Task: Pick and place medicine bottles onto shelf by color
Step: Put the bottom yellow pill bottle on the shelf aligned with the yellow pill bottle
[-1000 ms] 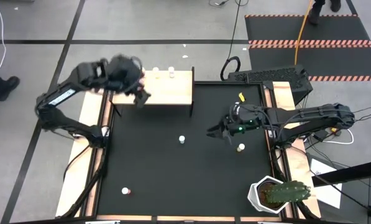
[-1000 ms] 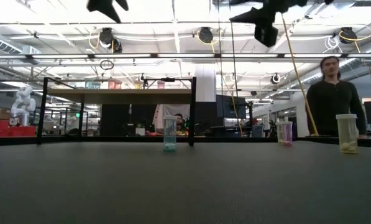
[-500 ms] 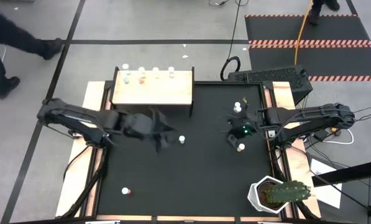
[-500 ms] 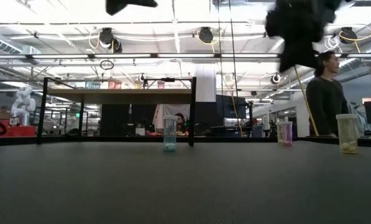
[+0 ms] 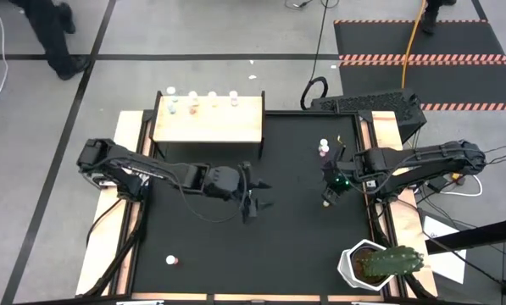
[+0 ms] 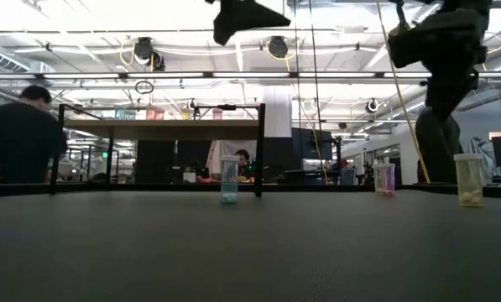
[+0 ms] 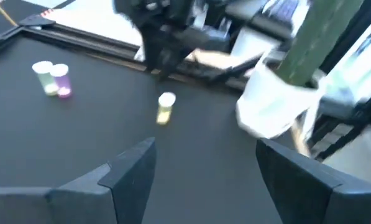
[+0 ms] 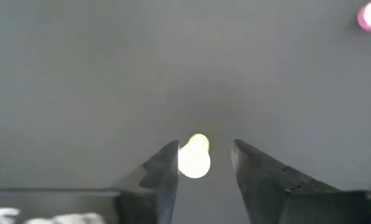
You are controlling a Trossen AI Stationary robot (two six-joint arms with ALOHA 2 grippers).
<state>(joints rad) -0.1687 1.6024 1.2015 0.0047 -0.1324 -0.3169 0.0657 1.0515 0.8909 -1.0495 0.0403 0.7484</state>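
Four medicine bottles stand upright on the black mat: a blue one [image 6: 229, 180], a pink one [image 5: 324, 149], a pale green one right beside it and a yellow one [image 8: 194, 158]. A red one [image 5: 172, 260] stands near the front left. Several more stand along the far edge of the pale-wood shelf [image 5: 208, 123]. My left gripper [image 5: 257, 202] hangs open over the mat's middle and hides the blue bottle in the high view. My right gripper [image 8: 202, 163] is open and points down, a finger on either side of the yellow bottle's cap, well above it in the low view.
A white pot with a green cactus [image 5: 375, 264] stands at the near right corner. Pale wooden strips [image 5: 392, 229] run along the mat's sides. A person [image 6: 19, 138] shows beyond the table's far left. Bare mat lies between the red bottle and the middle.
My left gripper has swung from above the shelf toward the table's middle and come down over the blue bottle. My right gripper has tipped from nearly level to pointing down and sunk a little over the yellow bottle. No bottle has moved. A person has walked past beyond the far left.
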